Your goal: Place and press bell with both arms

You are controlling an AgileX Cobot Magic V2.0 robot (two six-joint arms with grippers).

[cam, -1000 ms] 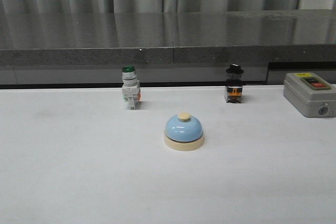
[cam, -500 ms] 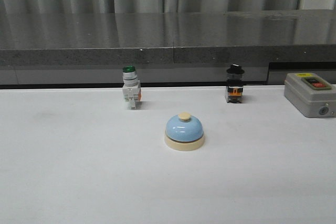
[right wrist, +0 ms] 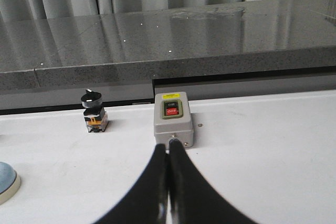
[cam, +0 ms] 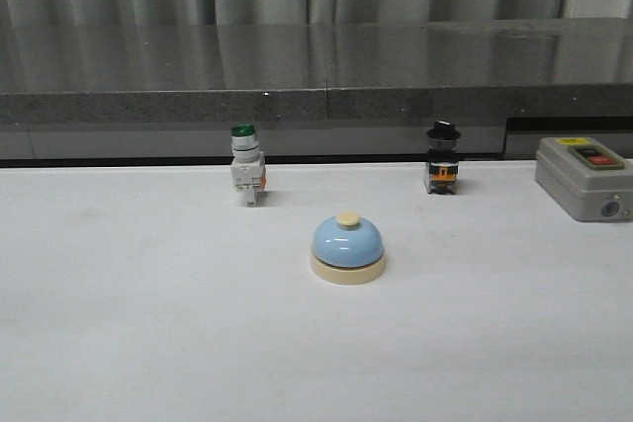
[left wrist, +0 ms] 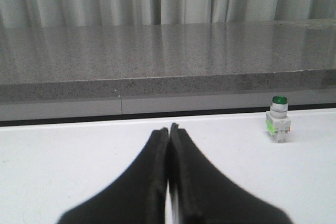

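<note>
Front view shows the bell (cam: 347, 250) untouched mid-desk; both tools, left (left wrist: 169, 129) and right (right wrist: 168, 145), closed and empty, must approach it.

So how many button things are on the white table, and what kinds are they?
Bell: 1
Green-capped push-button switch: 1
Black-knobbed switch: 1
Grey box with buttons: 1
Total: 4
</note>
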